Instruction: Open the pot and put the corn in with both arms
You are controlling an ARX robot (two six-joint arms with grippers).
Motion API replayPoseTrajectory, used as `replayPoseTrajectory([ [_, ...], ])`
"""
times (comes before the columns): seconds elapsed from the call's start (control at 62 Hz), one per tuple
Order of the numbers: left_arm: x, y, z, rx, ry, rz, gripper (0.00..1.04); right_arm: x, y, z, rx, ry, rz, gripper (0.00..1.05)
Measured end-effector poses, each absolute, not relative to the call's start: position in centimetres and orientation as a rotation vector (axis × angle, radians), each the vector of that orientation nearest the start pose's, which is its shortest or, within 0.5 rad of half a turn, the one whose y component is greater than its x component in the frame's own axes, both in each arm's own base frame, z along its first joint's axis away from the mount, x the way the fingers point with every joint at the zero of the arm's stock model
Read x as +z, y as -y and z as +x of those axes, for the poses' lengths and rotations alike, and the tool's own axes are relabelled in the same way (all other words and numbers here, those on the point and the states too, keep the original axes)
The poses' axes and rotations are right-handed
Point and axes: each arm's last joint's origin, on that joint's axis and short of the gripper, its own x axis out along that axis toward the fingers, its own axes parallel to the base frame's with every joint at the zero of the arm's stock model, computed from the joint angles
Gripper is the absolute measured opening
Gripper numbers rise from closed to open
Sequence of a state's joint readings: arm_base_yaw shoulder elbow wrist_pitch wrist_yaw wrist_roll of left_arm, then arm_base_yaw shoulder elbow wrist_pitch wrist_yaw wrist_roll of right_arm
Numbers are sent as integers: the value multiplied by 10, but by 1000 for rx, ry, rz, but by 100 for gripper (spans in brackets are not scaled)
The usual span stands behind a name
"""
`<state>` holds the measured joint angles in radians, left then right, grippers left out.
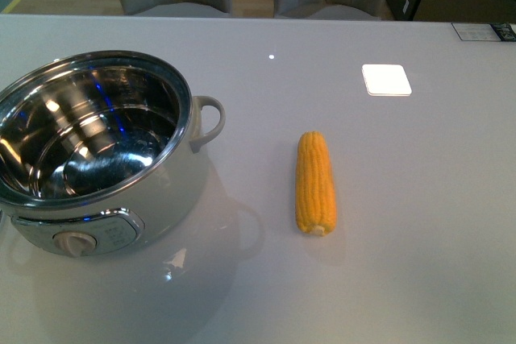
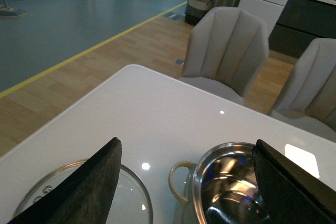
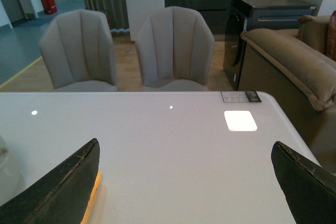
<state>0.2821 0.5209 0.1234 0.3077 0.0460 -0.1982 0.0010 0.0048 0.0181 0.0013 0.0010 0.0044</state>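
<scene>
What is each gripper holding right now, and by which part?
Nothing. The left gripper and right gripper are both open and empty; the corn lies loose on the table, and the lid rests beside the pot.

The left end effector (image 2: pixel 187 141) has two flat black fingers (image 2: pixel 89 187). Each one is shaped like a wedge, wide at the back and thin at the tip. Their faces are dull, not shiny, and look a bit rough, with tiny grey specks. The right end effector (image 3: pixel 186 142) has two black wedge fingers (image 3: pixel 307 190) of the same shape. Their edges look worn, with thin pale scratches and a ragged line along the rim.
</scene>
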Motion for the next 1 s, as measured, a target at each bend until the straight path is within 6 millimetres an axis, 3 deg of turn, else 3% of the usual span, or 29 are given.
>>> replayPoseTrajectory([
  [0.403, 177, -22, 115, 199, -101, -234, 99, 169, 0, 97, 0, 15, 4, 96],
  [0.822, 174, -16, 110, 183, -108, -247, 98, 169, 0, 97, 0, 15, 5, 96],
  [0.919, 167, -13, 109, 20, -13, -119, 80, 169, 0, 97, 1, 15, 5, 96],
  [0.999, 168, -10, 106, 16, 0, -54, 63, 169, 0, 97, 0, 15, 5, 96],
])
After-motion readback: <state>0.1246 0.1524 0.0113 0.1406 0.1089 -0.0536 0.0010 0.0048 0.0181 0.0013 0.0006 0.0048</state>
